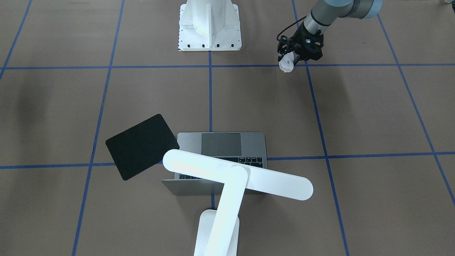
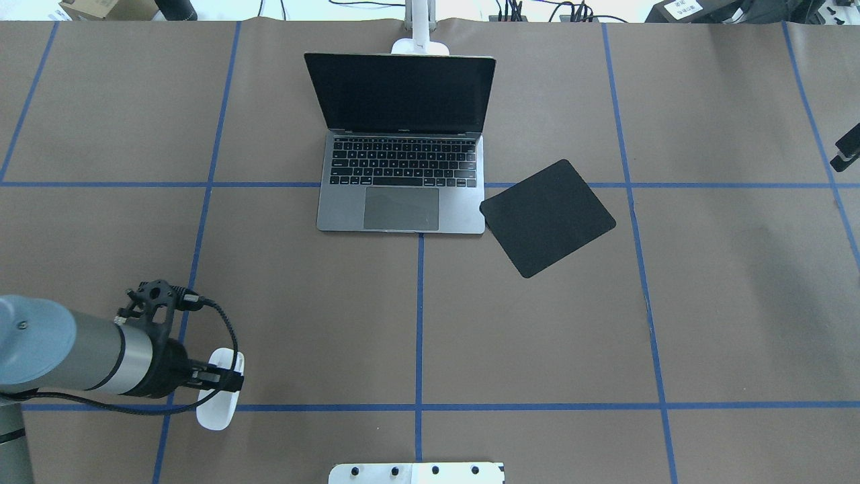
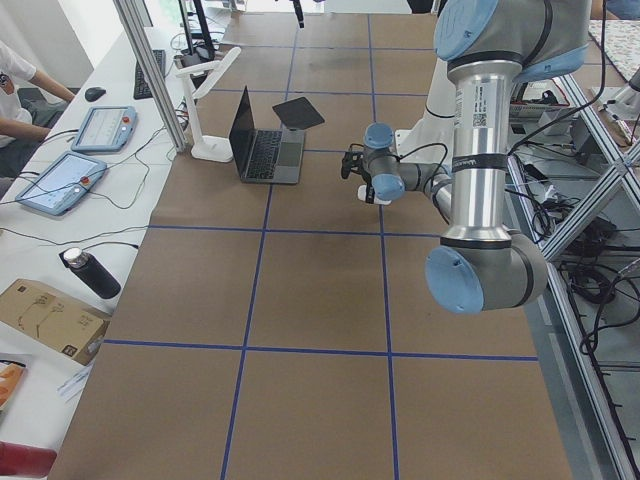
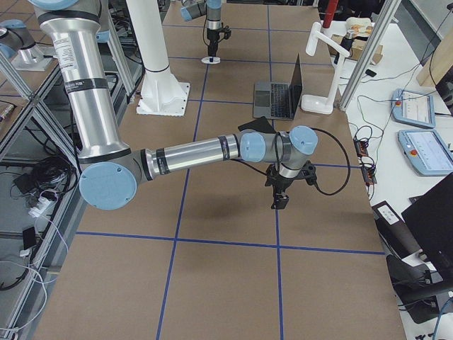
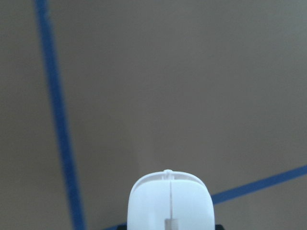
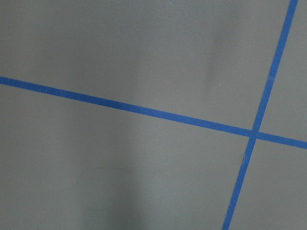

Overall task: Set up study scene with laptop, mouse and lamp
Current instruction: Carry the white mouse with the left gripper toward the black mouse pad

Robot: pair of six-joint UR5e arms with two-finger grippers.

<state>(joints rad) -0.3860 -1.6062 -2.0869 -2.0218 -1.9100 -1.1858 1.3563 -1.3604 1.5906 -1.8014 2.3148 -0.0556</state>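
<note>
Mouse clamped in the left gripper at the table's near-left corner, long axis running from robot to far edge, crossing a blue tape line; open tabletop lies around it; laptop stands open well apart, lamp behind, black mat touching its corner; right gripper state untellable.

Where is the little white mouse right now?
In the overhead view the mouse sits at the lower left, held in the left gripper beside a blue tape line, far from the laptop.
</note>
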